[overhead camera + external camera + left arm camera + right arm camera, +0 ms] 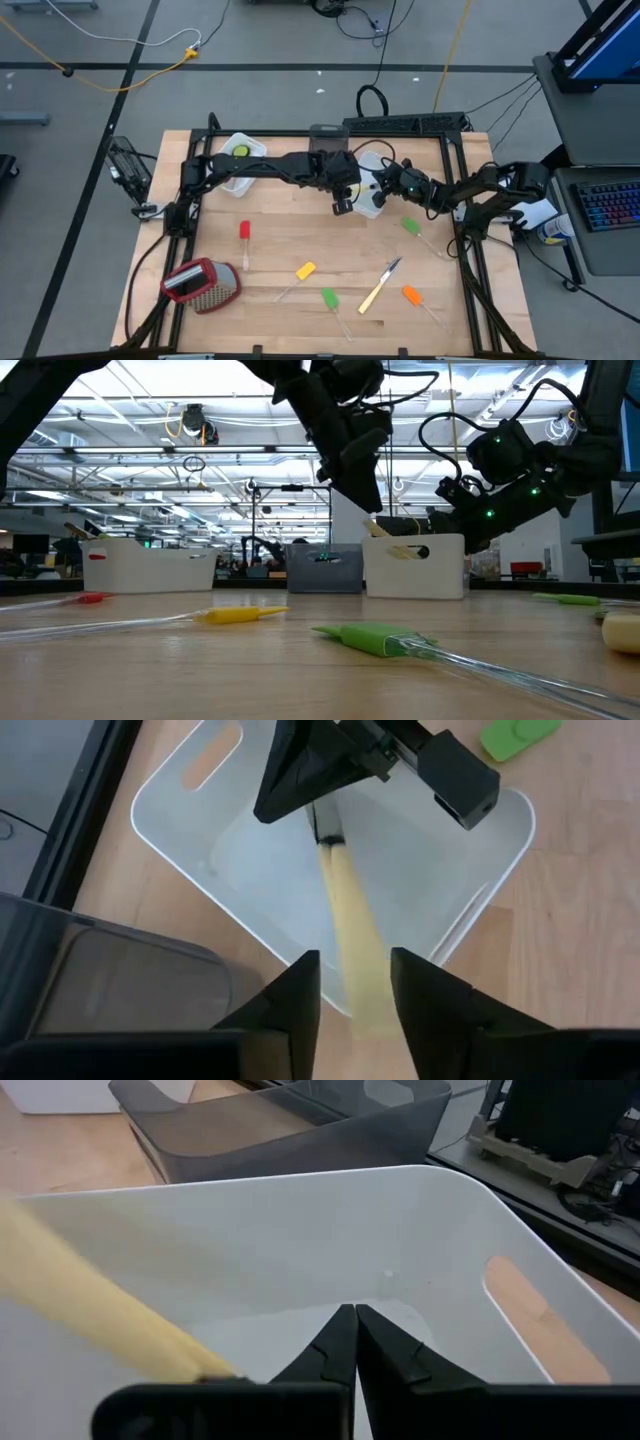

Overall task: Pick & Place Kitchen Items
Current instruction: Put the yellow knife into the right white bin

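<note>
Pale-handled knife (345, 900) slanting down into a white tub (160, 820) near the far middle of the wooden table (280, 245), handle uppermost, dark blade pointing toward the tub floor. Left gripper (352, 958) above the tub's rim, fingers narrowly apart with the handle filling the gap between them, apparently clamped on it. Right gripper (352, 1320) reaching into the same tub from the opposite side, fingers pressed together near the blade end; whether pinching the blade or merely beside it, impossible to tell. Both arms meeting over this one tub in the overhead view.

Elsewhere on the table, well apart from the tub and lying flat: red spatula (243, 232), yellow spatula (304, 270), green spatula (329, 298), second green spatula (411, 227), orange spatula (410, 294) and a second knife (380, 285). Metal grater (200, 282) with red top near the front left corner.

Handling, as a judgement only: knife probably light and rigid, smooth handle likely a little slippery, thin blade hard to pinch and prone to twisting. Best held across the middle of the handle, thick enough for a secure squeeze. Spatulas likely lighter yet, with thin stems flat against the wood; best taken at the thicker coloured head, or with fingers straddling the stem.
</note>
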Tool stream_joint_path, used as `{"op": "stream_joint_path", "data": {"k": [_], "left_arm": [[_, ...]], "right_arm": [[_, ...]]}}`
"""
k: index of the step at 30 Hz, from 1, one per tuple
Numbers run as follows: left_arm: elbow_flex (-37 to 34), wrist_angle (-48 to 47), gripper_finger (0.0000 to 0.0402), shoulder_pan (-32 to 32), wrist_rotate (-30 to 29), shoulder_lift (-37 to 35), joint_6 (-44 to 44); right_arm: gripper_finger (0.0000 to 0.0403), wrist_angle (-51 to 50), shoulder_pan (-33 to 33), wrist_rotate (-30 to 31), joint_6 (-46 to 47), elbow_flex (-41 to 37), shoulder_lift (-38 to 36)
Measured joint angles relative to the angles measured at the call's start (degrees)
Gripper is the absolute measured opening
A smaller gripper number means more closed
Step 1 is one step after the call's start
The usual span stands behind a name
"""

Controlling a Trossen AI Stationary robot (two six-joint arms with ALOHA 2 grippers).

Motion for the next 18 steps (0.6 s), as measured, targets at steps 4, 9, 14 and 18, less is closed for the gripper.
{"op": "stream_joint_path", "data": {"k": [4, 9, 14, 18], "left_arm": [[0.0, 0.0, 0.0146, 0.0, 0.0, 0.0, -0.3], [0.0, 0.0, 0.0143, 0.0, 0.0, 0.0, -0.3], [0.0, -0.1, 0.0133, 0.0, 0.0, 0.0, -0.3], [0.0, -0.4, 0.0131, 0.0, -0.4, 0.0, -0.2]], "right_arm": [[0.0001, 0.0, 0.0, 0.0, 0.0, 0.0, 0.0], [0.0001, 0.1, 0.0, 0.0, 0.0, 0.0, 0.0], [0.0002, 2.1, 0.1, 0.0, -0.3, 0.0, 0.0], [0.0018, 4.1, 0.1, 0.0, -3.8, 0.0, 0.0]]}}
